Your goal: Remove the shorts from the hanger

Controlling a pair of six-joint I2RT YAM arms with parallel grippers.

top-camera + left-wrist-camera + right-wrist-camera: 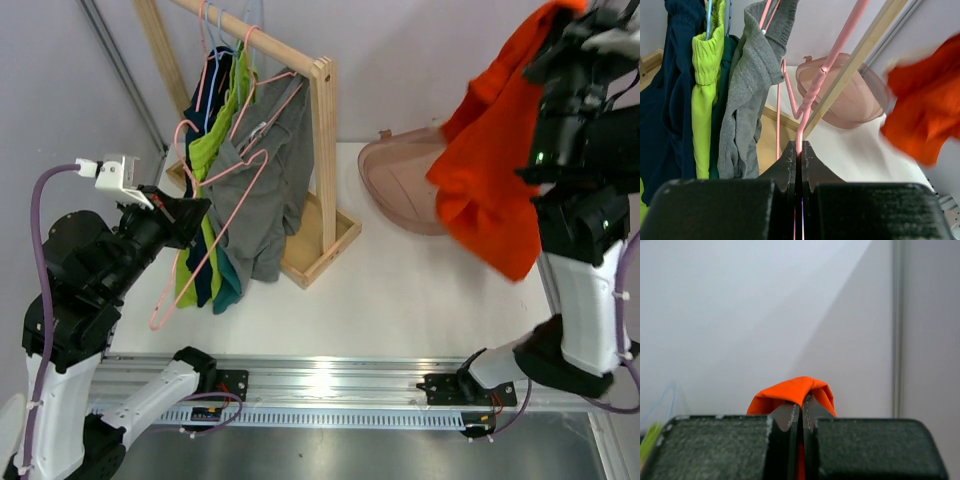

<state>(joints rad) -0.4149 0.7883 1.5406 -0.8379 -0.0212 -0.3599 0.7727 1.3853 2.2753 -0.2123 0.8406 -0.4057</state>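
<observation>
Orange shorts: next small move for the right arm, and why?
Probably swing the right gripper over the pink basket. It is shut on the orange shorts, already off the pink hanger that the left gripper pinches, and they dangle beside the basket, not in it.

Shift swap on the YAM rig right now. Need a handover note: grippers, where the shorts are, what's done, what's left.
Left gripper shut on the pink hanger, beside the wooden rack.
Right gripper shut on the orange shorts, held high over the right side of the table, near the pink basin.
Grey shorts, lime green shorts, teal shorts and navy shorts hang on the rack.
Done: orange pair is off the hanger.
Left: set it down, then strip the other four.
</observation>
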